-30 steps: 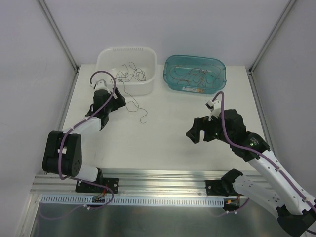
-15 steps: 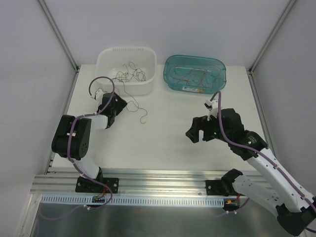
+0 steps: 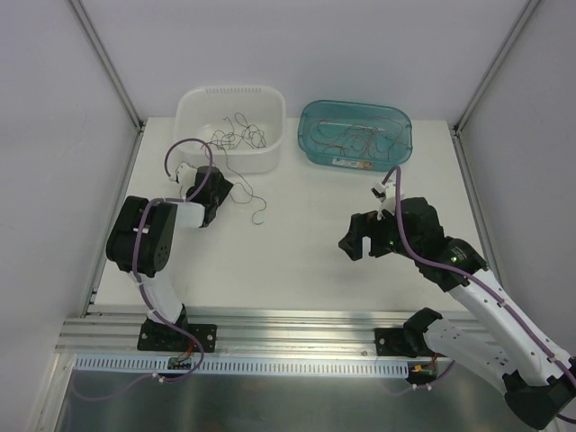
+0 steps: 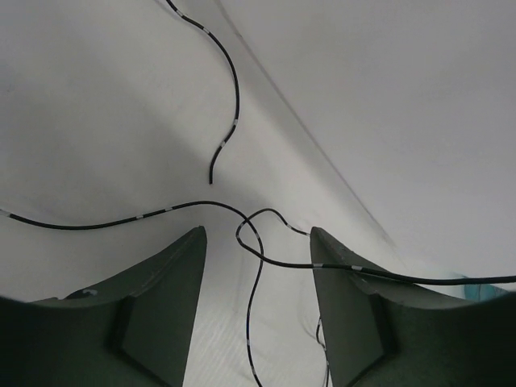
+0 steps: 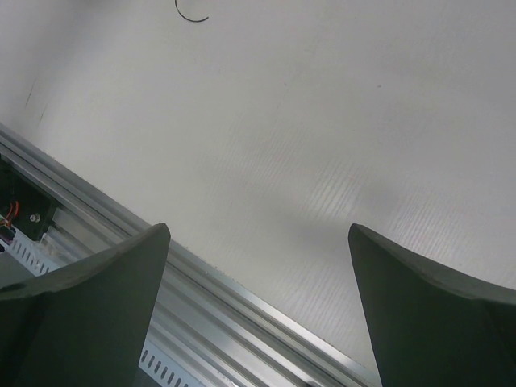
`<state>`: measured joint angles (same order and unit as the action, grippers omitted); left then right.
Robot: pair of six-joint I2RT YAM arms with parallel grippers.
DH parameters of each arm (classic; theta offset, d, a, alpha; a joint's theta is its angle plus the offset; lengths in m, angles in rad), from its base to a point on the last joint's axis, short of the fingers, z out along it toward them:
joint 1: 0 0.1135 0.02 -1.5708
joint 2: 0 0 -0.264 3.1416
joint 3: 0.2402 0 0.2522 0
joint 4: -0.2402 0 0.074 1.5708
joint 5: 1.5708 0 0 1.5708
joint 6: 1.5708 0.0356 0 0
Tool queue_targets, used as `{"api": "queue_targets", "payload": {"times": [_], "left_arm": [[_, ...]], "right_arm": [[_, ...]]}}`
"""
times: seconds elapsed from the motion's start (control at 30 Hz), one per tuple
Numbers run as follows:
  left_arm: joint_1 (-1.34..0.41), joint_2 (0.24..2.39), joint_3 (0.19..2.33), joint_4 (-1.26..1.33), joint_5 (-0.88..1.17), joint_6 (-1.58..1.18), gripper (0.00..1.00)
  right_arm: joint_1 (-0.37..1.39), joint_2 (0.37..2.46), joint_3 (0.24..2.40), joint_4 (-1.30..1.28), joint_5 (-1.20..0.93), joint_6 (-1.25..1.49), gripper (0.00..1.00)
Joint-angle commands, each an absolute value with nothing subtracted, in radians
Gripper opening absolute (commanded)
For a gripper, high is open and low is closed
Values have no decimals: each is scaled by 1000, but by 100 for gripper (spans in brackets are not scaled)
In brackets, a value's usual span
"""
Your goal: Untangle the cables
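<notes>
The left gripper (image 4: 256, 242), just in front of the white tub, stands half open; a black cable (image 4: 172, 210) loops between its fingers, not pinched. The right gripper (image 5: 258, 234) is wide open and holds nothing.

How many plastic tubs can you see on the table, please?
2: a white tub at the back left and a teal tub just right of it; each holds cables.
</notes>
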<state>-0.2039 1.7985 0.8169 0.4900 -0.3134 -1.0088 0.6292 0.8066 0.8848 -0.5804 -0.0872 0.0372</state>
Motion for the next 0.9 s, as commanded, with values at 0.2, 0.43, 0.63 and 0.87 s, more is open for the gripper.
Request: {"api": "queue_targets", "payload": {"times": [0.2, 0.43, 0.63, 0.87], "left_arm": [[-215, 1874, 879, 497, -380, -1104, 41], [-215, 1885, 881, 491, -394, -1109, 10], [-215, 1815, 848, 495, -385, -1040, 0], [-242, 1559, 782, 379, -429, -905, 0]], "right_arm": [[634, 810, 888, -578, -63, 9, 98], [634, 816, 891, -580, -61, 9, 98], [634, 810, 894, -580, -66, 15, 98], [634, 770, 887, -583, -63, 28, 98]]}}
